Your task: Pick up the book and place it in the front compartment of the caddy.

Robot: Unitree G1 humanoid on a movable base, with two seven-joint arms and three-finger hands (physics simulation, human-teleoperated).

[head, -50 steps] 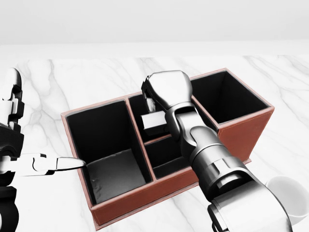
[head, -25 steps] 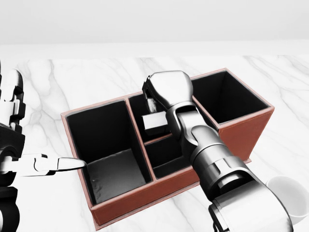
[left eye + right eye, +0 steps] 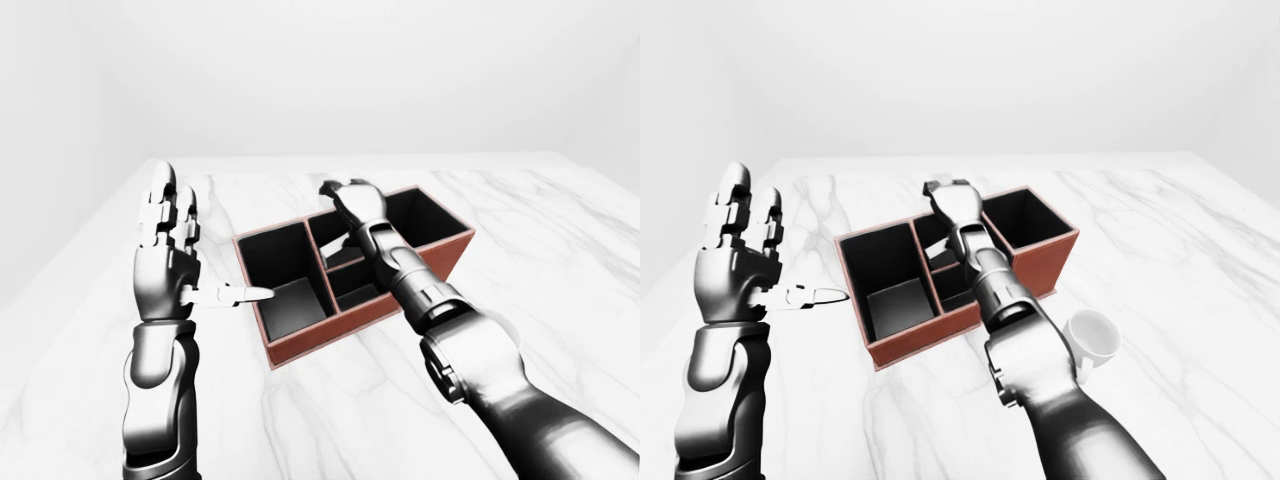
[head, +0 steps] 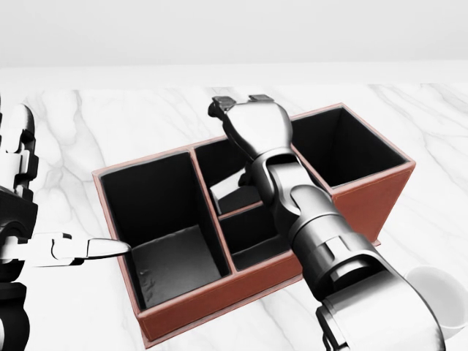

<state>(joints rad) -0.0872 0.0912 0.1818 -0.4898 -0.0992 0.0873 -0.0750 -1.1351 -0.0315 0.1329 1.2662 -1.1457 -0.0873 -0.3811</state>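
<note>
Since half a second ago the right hand (image 4: 235, 110) lifts toward frame top, fingers now spread, off the book (image 4: 235, 191). Book leans tilted in the caddy (image 4: 365, 201)'s upper middle compartment. Left hand (image 3: 165, 250) open, upright at frame left, thumb at caddy's left wall. Mug (image 3: 1092, 338) on the table (image 3: 1160, 230), lower right.

My right arm (image 4: 307, 219) covers most of the book (image 4: 232, 191) in the caddy (image 4: 365, 197); the frame edge crops the mug (image 4: 439, 296).
</note>
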